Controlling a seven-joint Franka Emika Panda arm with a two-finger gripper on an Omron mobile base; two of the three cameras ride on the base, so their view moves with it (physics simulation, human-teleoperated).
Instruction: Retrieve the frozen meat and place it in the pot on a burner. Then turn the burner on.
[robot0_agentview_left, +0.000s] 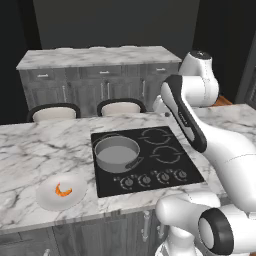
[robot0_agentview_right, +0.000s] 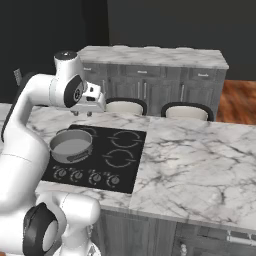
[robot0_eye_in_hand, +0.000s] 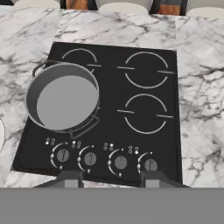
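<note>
The frozen meat (robot0_agentview_left: 63, 190), a tiny curved orange piece, lies on a round white plate (robot0_agentview_left: 47, 200) at the counter's front left. The grey pot (robot0_agentview_left: 117, 152) (robot0_agentview_right: 71, 145) (robot0_eye_in_hand: 62, 101) stands empty on the front-left burner of the black cooktop (robot0_agentview_left: 172, 167) (robot0_eye_in_hand: 109, 87). Three more burners are bare, among them a front-right burner (robot0_eye_in_hand: 145, 113). My gripper (robot0_agentview_right: 82, 113) (robot0_eye_in_hand: 109, 179) hangs high above the cooktop's near edge, looking down on pot and knobs. It is open, its fingertips (robot0_eye_in_hand: 70, 177) wide apart with nothing between them. It is well away from the meat.
Several round grey knobs (robot0_eye_in_hand: 120, 162) line the cooktop's front edge. White marble counter (robot0_agentview_right: 200, 160) stretches right of the cooktop. Three stools (robot0_agentview_left: 120, 106) stand at the island's far side, with grey cabinets (robot0_agentview_left: 100, 85) behind. The plate's rim (robot0_eye_in_hand: 1, 135) peeks in at the hand view's left.
</note>
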